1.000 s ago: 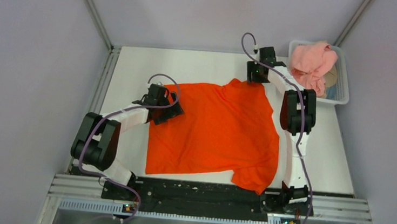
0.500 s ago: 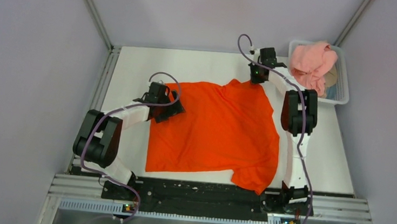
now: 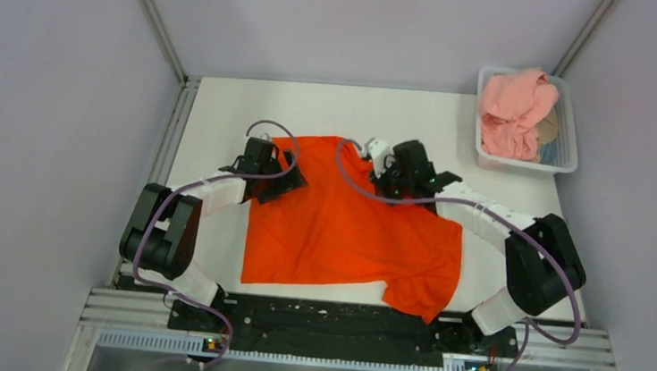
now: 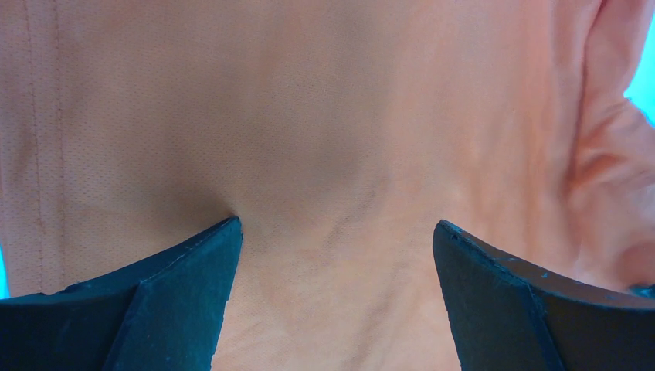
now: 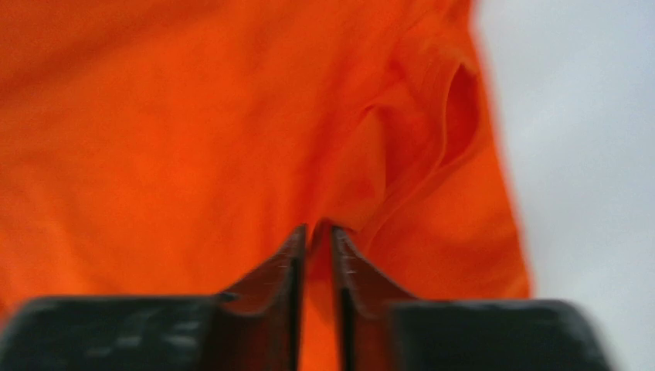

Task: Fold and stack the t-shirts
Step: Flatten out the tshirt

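The bright orange-red t-shirt [image 3: 347,236] lies spread on the white table, its far right part drawn in toward the middle. My left gripper [image 3: 282,181] rests on the shirt's far left edge. Its jaws stand wide open with flat fabric [image 4: 332,154] between them [image 4: 336,232]. My right gripper [image 3: 385,183] is over the shirt's far middle, shut on a pinched fold of orange cloth [image 5: 318,232]. The pale salmon pink t-shirt [image 3: 513,107] lies bunched in the basket at the far right.
The white mesh basket [image 3: 569,162] stands at the table's far right corner. Grey walls close in both sides and the back. A black rail [image 3: 313,319] runs along the near edge, and the shirt's near right corner hangs over it.
My right arm has swung from the far right, beside the basket, leftward and nearer, dragging the shirt's far right corner in over the body. The left gripper has stayed put.
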Robot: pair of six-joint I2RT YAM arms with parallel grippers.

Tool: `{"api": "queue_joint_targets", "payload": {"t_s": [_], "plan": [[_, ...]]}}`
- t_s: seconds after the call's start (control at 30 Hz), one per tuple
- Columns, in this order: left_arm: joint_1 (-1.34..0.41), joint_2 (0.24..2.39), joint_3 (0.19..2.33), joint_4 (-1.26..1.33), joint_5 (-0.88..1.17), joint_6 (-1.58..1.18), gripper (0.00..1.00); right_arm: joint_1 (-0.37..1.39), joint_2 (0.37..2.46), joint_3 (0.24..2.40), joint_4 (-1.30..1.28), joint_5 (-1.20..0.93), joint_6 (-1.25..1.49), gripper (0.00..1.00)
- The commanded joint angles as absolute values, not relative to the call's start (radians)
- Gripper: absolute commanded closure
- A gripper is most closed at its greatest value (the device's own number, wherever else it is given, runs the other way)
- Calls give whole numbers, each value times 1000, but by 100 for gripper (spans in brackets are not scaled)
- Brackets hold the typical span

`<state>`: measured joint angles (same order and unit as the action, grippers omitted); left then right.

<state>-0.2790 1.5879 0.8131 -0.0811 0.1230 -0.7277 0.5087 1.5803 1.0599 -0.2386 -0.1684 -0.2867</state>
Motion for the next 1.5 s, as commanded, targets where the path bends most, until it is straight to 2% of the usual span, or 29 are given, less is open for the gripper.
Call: {"api": "queue_joint_targets", "payload": {"t_s": [0.0, 0.07, 0.13, 0.33, 0.37, 0.5, 0.63, 0.83, 1.13, 1.2, 1.27, 1.37, 1.47], "plan": [[-281, 1591, 768, -88, 157, -733, 1, 625, 1495, 906, -248, -125, -292, 71], [-281, 1590, 768, -87, 162, -732, 1, 638, 1441, 863, -261, -145, -269, 63], [-281, 1585, 764, -86, 162, -732, 1, 638, 1366, 825, -240, -150, -240, 50], [-281, 1573, 758, -88, 154, -734, 1, 637, 1202, 717, 48, -40, -25, 4], [-281, 1571, 758, -87, 155, -735, 1, 635, 1203, 712, 83, -26, 37, 1], [-281, 1563, 758, -87, 155, -735, 1, 632, 1316, 794, 52, 55, 180, 1], [-280, 1558, 755, -87, 156, -734, 1, 610, 1473, 909, -28, 61, 177, 8], [-280, 1555, 755, -91, 153, -731, 1, 585, 1672, 1047, -73, 10, 115, 26], [-281, 1560, 762, -98, 143, -727, 1, 578, 1810, 1137, -127, -16, 77, 42], [-281, 1564, 764, -98, 145, -728, 1, 578, 1825, 1150, -141, -7, 74, 51], [-281, 1566, 764, -99, 144, -729, 1, 579, 1837, 1157, -147, 21, 72, 67], [-280, 1567, 768, -101, 143, -728, 1, 578, 1833, 1164, -149, 27, 70, 85], [-281, 1567, 771, -112, 130, -724, 1, 578, 1818, 1175, -160, 77, 70, 92]]}}
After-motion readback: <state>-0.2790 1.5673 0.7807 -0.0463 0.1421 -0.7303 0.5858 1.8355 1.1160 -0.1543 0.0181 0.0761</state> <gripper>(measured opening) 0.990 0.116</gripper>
